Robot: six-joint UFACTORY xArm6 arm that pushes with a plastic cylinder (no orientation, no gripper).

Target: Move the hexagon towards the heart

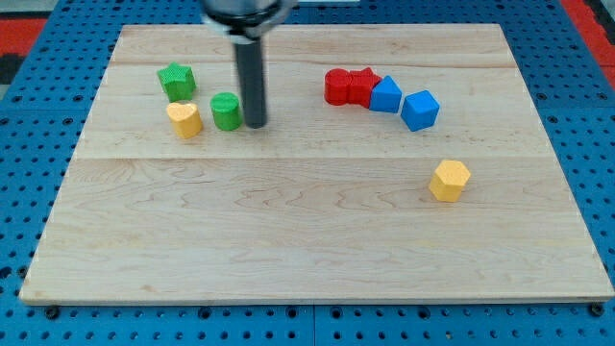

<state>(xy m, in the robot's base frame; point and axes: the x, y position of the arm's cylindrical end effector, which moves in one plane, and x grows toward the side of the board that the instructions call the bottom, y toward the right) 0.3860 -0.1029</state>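
The yellow hexagon block (450, 180) lies at the view's right, below the blue blocks. The yellow heart block (184, 119) lies at the view's upper left, with a green cylinder (226, 111) just to its right. My tip (256, 124) rests on the board right beside the green cylinder, on its right side, far to the left of the hexagon. The rod rises straight up from there to the view's top.
A green star-like block (177, 81) sits above the heart. A red block (337, 86) and a red star (362, 86) touch a blue block (385, 96), with a blue cube (420, 110) to their right. The wooden board (307, 250) lies on a blue perforated table.
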